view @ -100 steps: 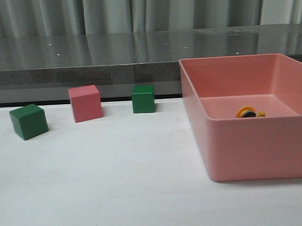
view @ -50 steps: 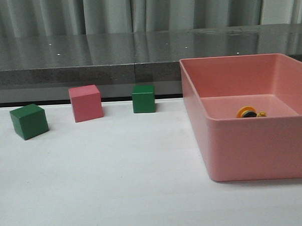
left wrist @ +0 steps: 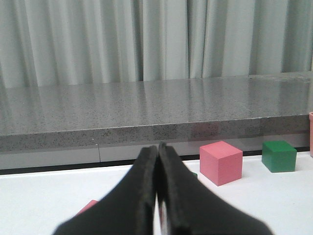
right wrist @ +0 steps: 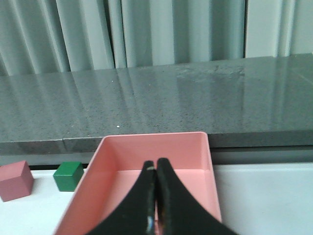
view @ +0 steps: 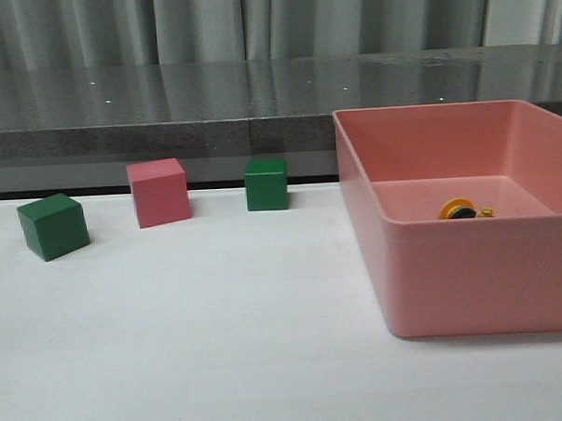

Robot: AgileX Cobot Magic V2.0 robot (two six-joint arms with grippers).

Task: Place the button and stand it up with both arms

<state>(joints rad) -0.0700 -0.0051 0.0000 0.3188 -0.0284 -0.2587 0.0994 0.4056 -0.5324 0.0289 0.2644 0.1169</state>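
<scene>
— How far along are you?

— By my judgement, nothing is done yet. The button lies on its side on the floor of the pink bin, around the middle, yellow cap tilted toward the front. Only the cap and a bit of dark body show over the near wall, so I cannot tell how the contact block lies.

— And your grippers?

— My left gripper has its fingers pressed together with nothing between them, and it looks out over the worktop toward the pink cube and a green cube. My right gripper is also pressed together and empty, looking at the bin from its near side. Neither arm shows in the front view — both are well apart from the button.

— What is left, then?

— All of it, as I judge. The right gripper must part its fingers, reach down into the bin and take the button. Then it has to come out and be set upright, cap on top, with the left gripper helping. Where it should stand I cannot tell; the other green cube and its neighbours sit along the far left side.
</scene>
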